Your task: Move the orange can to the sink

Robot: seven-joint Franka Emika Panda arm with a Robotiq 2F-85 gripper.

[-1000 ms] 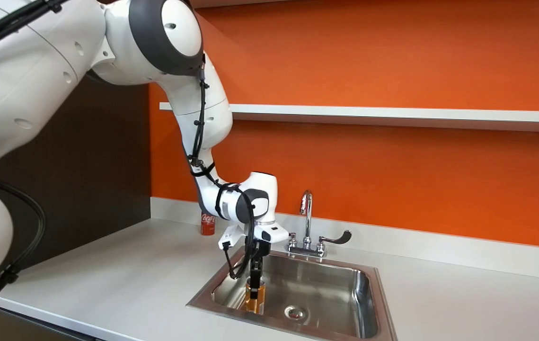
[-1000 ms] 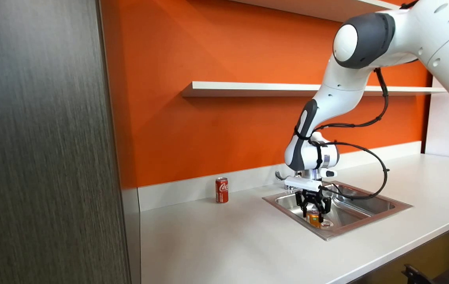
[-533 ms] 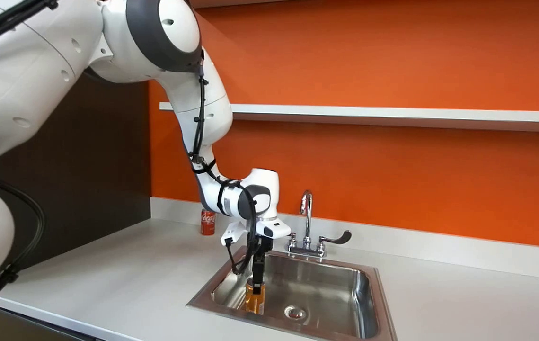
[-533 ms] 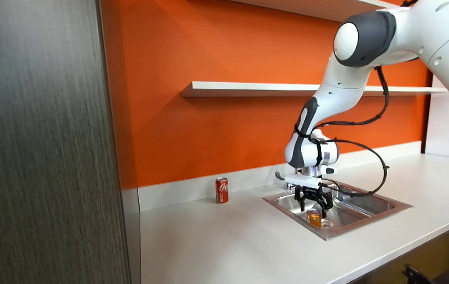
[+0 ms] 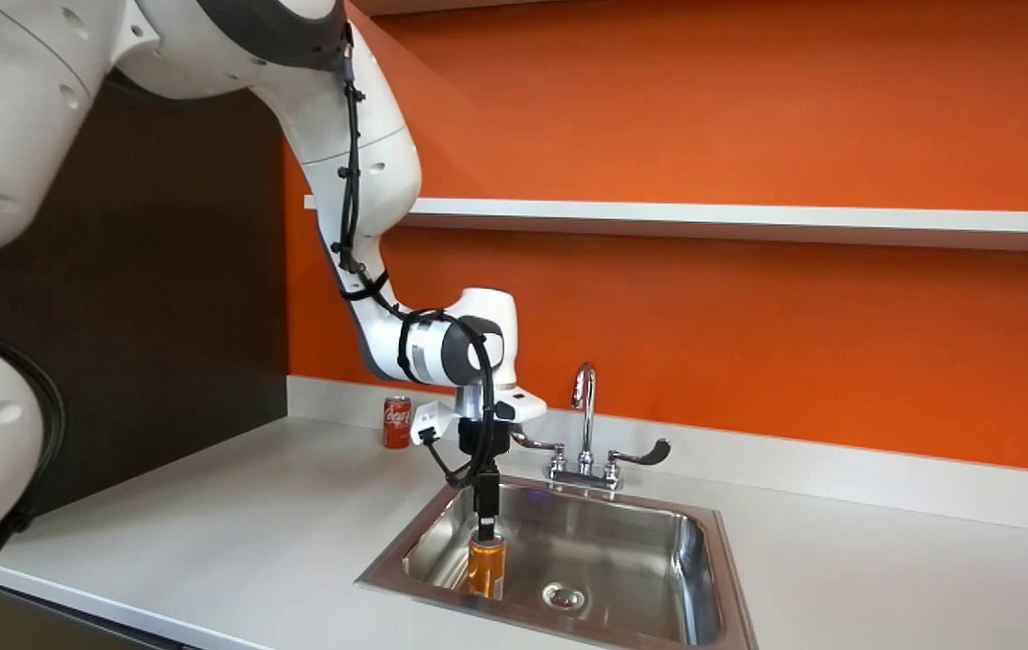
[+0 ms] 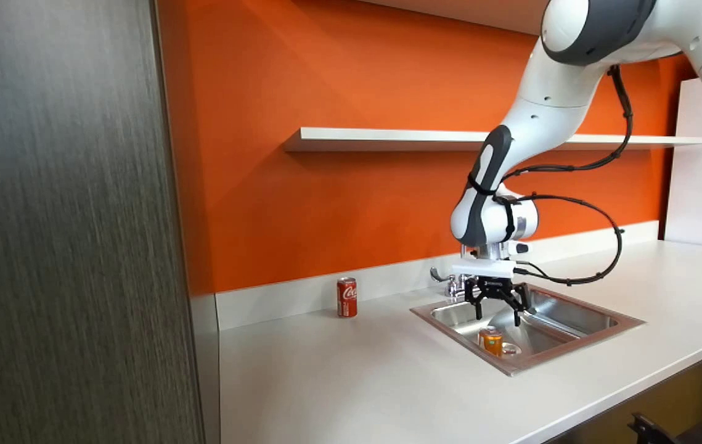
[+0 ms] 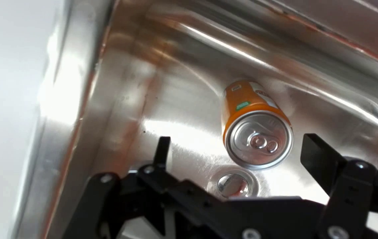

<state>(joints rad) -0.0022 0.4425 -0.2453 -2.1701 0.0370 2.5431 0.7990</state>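
The orange can (image 5: 486, 569) stands upright on the floor of the steel sink (image 5: 622, 560), near a corner. An exterior view also has the orange can (image 6: 491, 343) inside the sink (image 6: 572, 354). In the wrist view I look down on the silvery lid of the orange can (image 7: 258, 141), close to the round drain. My gripper (image 6: 498, 319) hangs above the can, its fingers wide apart. From the wrist, the open gripper (image 7: 236, 142) shows nothing held, and the can's lid appears between the fingertips, lower down. In an exterior view the gripper (image 5: 486, 533) lines up just over the can's top.
A red can (image 5: 397, 422) stands on the counter by the back wall, also seen in an exterior view as the red can (image 6: 346, 297). Behind the sink rises a chrome faucet (image 5: 586, 415) with lever handles. A white shelf (image 5: 703, 217) runs along the orange wall.
The fingers, lower and beside the can a second ago, have spread wider. Hand and arm have risen clear above it. The orange can has stayed in place.
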